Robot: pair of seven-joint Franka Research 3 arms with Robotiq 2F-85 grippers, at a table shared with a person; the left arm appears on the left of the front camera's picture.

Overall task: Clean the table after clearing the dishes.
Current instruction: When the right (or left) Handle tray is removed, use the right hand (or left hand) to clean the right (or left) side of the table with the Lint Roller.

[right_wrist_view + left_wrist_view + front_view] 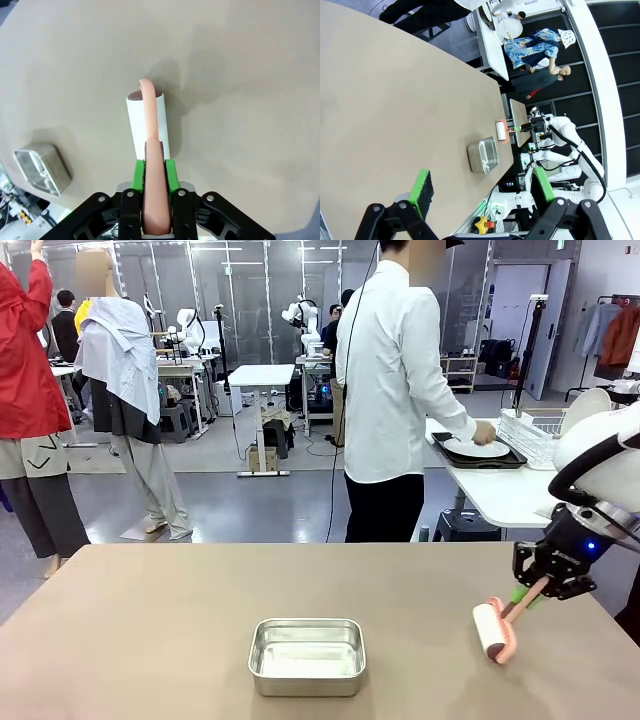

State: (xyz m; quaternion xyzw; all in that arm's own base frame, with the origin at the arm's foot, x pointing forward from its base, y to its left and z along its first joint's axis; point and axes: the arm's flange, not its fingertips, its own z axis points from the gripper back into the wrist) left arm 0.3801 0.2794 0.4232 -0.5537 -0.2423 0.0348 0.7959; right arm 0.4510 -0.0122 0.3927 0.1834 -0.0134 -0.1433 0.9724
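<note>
The taupe-brown table (150, 620) spreads across the front view. At its right end my right gripper (530, 592) is shut on the pink handle of a white lint roller (492, 631), whose drum is held above the tabletop. In the right wrist view the green pads of that gripper (154, 170) squeeze the handle, and the roller (147, 120) points away over the table (240, 75). My left gripper (481, 186) hangs open high above the table (385, 100), holding nothing. A white plate (476, 448) lies on a dark tray (455, 457) on the white side table, under a person's hand (484, 432).
A small steel pan (306, 655) sits near the table's front middle, left of the roller; it also appears as the pan (42, 170) in the right wrist view. A wire rack (532, 432) stands on the white side table (500, 495). The person in a white shirt (395, 390) stands beyond the far edge.
</note>
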